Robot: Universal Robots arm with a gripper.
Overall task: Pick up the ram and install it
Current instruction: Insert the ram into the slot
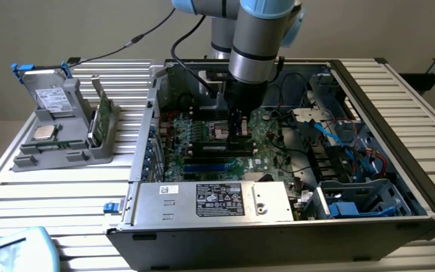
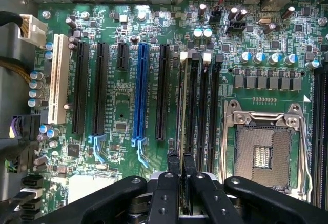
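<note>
Plain beige wall (image 1: pixel 89 28) behind a white slatted metal table (image 1: pixel 59 195)

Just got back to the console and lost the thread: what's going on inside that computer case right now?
The robot arm reaches down into the open black metal computer case. Its end effector is shut on the long, thin dark-green ram stick, seen edge-on and lined up along the long black plastic memory slots beside the empty silver processor socket. Whether the stick is fully seated cannot be told.
</note>
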